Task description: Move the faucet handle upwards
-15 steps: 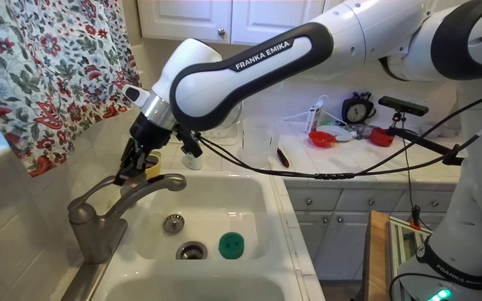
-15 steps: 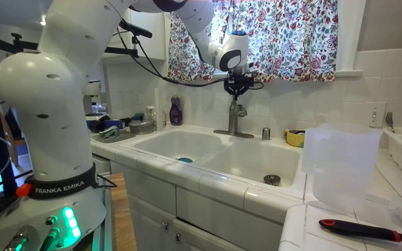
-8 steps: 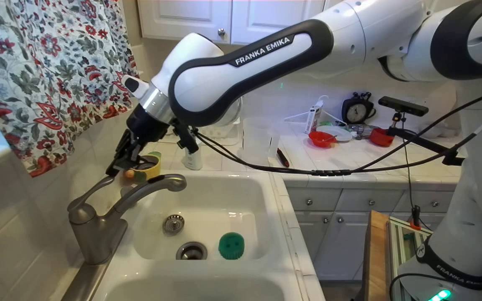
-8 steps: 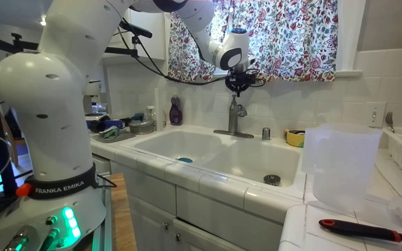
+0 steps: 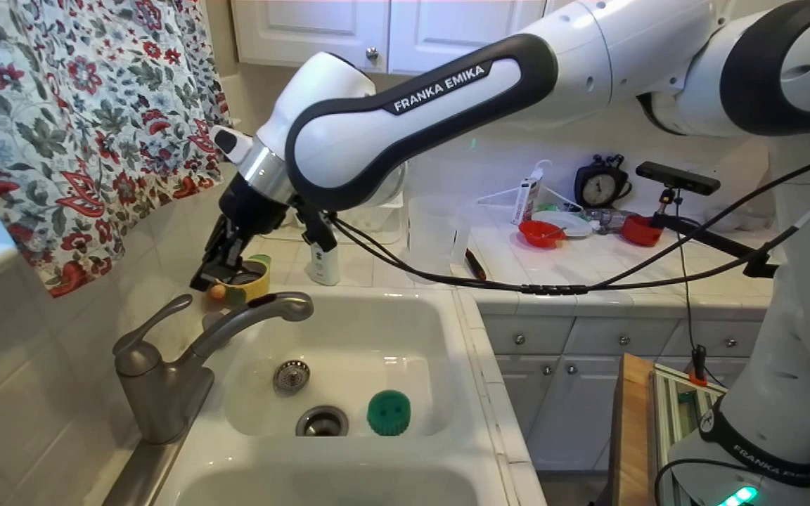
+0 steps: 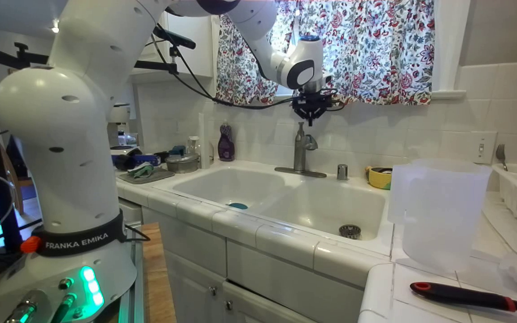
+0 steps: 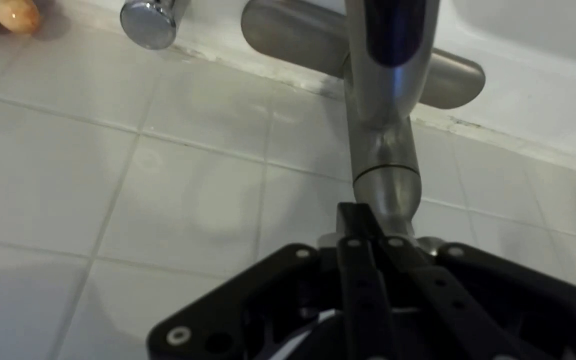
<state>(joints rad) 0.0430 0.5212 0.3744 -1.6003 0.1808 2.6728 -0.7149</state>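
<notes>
Spout (image 5: 240, 322) juts beside faucet handle (image 5: 157, 320), yellow container (image 5: 256, 286) beyond, fingers (image 7: 353, 220) pressed together nearby.

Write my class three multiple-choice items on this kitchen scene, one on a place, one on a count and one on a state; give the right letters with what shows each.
1. Where does the jug stand?
A) on the windowsill
B) in a cupboard
C) on the counter

2. How many basins does the sink have?
A) two
B) one
C) three

3. What state is the faucet handle in?
A) broken off
B) standing free
C) gripped

Right letters:
1 C: its base sits there in an exterior view.
2 A: an exterior view shows both side by side.
3 B: in both exterior views a gap parts it from the gripper.
</notes>
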